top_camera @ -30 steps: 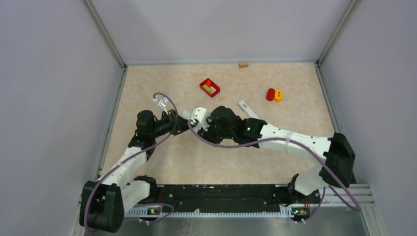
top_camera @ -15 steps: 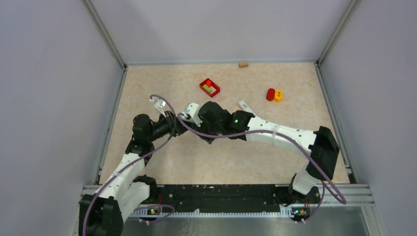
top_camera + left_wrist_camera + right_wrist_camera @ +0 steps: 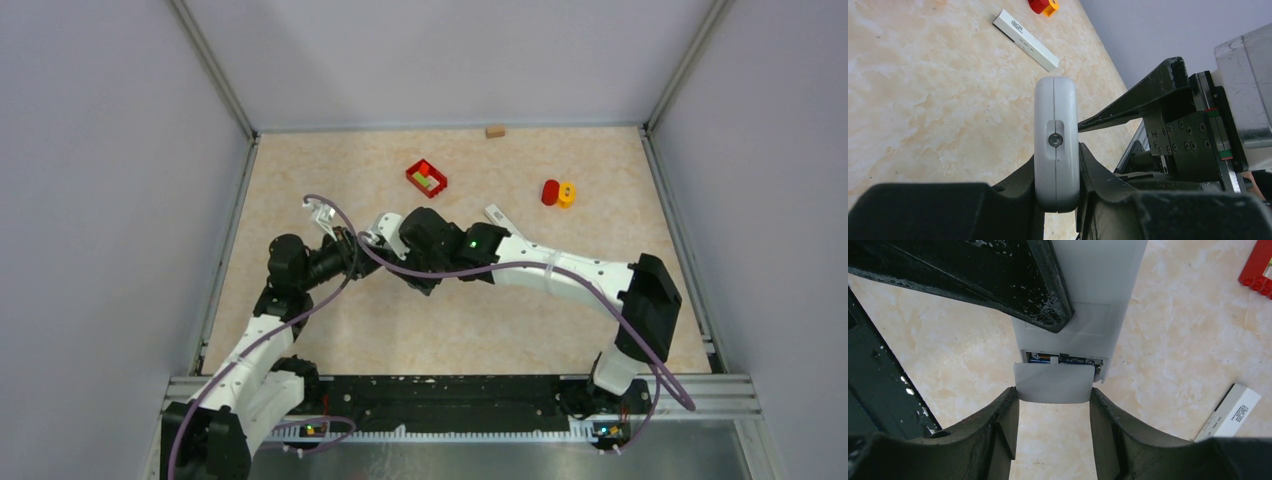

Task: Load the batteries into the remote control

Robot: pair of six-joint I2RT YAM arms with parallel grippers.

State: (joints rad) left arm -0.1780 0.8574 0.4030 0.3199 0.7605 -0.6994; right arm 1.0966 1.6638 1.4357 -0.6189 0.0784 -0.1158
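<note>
My left gripper [image 3: 1057, 167] is shut on the white remote control [image 3: 1057, 125], which stands on edge with its end facing the left wrist camera. The right wrist view shows the remote's back [image 3: 1088, 290] with its compartment open at the near end. A sliver of blue and dark batteries [image 3: 1068, 359] shows inside it. My right gripper [image 3: 1054, 392] is shut on the white battery cover [image 3: 1054, 382], one finger on each side edge, right at the compartment's mouth. From above, the left gripper [image 3: 350, 243] and the right gripper [image 3: 377, 238] meet left of the table's middle.
A slim white bar with print [image 3: 497, 216] lies just right of the grippers. A red tray of coloured blocks [image 3: 426, 178] sits behind them. A red-and-orange piece [image 3: 557, 193] is at the right, and a small wooden block [image 3: 494, 131] at the back wall.
Both arms have shifted a little to the left together, carrying the remote and cover; most of that came in the first half second. Both grips are unchanged.
</note>
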